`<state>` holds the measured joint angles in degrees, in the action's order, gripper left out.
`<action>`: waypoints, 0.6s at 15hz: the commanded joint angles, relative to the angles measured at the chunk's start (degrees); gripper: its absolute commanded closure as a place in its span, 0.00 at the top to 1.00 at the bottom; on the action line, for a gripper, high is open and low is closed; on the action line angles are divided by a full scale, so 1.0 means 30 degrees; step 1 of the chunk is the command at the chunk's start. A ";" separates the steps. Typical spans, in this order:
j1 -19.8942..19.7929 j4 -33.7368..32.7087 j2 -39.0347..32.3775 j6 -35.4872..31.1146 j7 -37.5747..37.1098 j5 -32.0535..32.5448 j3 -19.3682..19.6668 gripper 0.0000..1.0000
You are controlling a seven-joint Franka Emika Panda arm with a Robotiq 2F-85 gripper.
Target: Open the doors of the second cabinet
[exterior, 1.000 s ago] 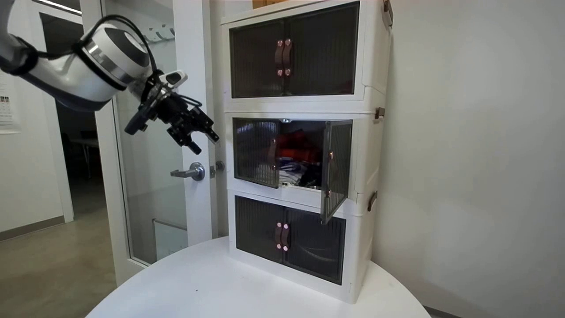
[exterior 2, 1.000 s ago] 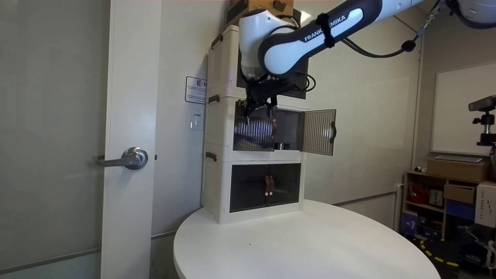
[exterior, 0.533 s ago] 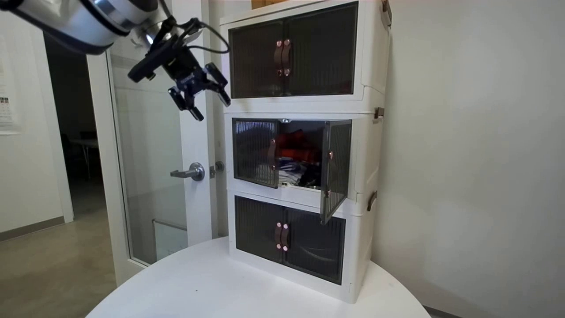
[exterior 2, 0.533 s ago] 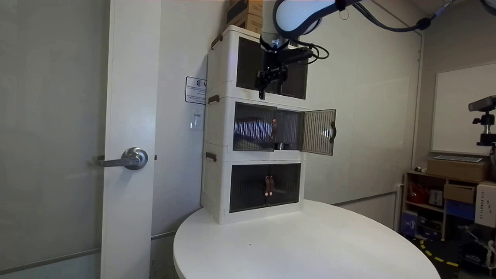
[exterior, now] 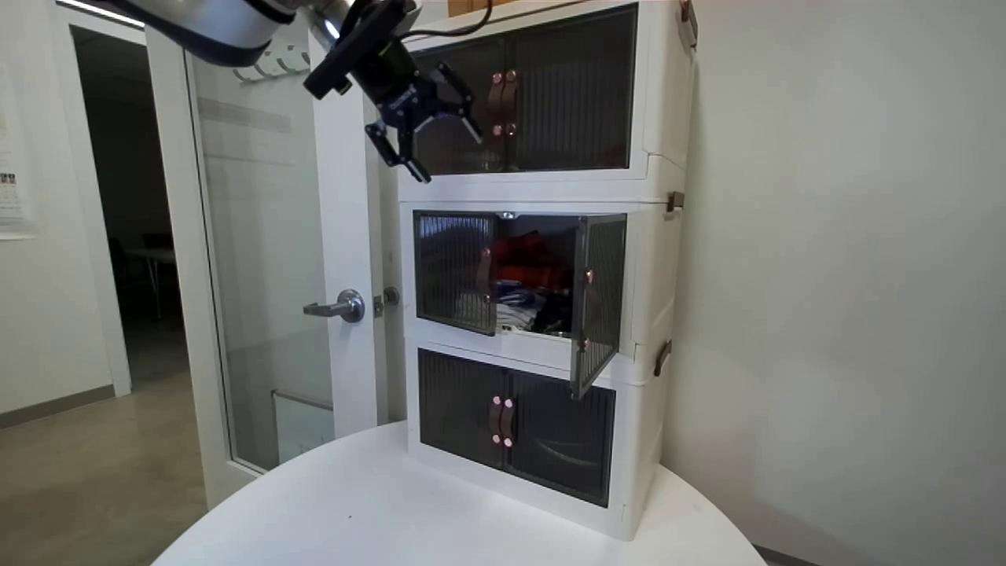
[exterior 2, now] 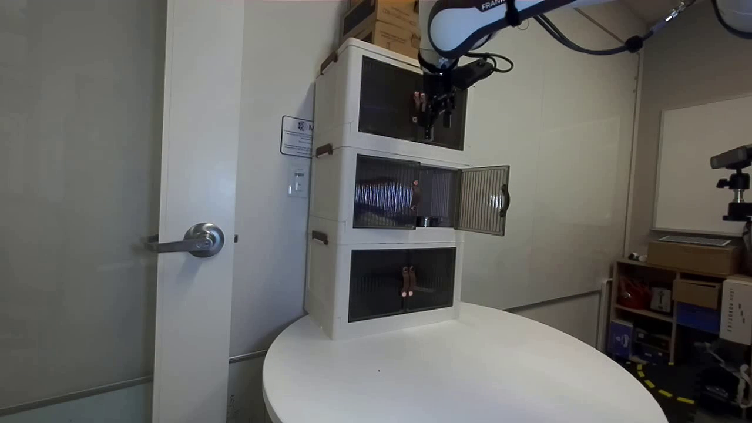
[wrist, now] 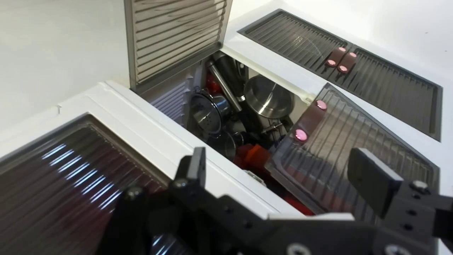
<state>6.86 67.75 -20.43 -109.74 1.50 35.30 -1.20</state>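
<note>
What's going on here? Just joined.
A Franka arm is on the job of opening the second cabinet, the middle one of three. One door is swung wide, the other door only partly open. The gripper hangs in front of the top cabinet, jaws open, holding nothing and clear of both doors. The top cabinet and the bottom cabinet are shut.

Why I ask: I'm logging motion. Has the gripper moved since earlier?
Yes: in both exterior views, the gripper moved up and rightward, from level with the second cabinet to overlapping the top cabinet.
</note>
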 commanded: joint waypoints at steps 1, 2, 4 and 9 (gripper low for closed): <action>-0.1182 -0.2452 -0.1780 -0.0404 0.2906 -0.1422 -0.0186 1.00; -0.1486 -0.2778 -0.2074 -0.0504 0.3561 -0.1894 -0.0292 1.00; -0.2105 -0.3549 -0.2834 -0.0783 0.4990 -0.2880 -0.0480 1.00; -0.3181 -0.5084 -0.4623 -0.1514 0.9144 -0.4420 -0.1213 1.00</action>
<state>-1.03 58.32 -30.02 -114.21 21.60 25.06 -2.88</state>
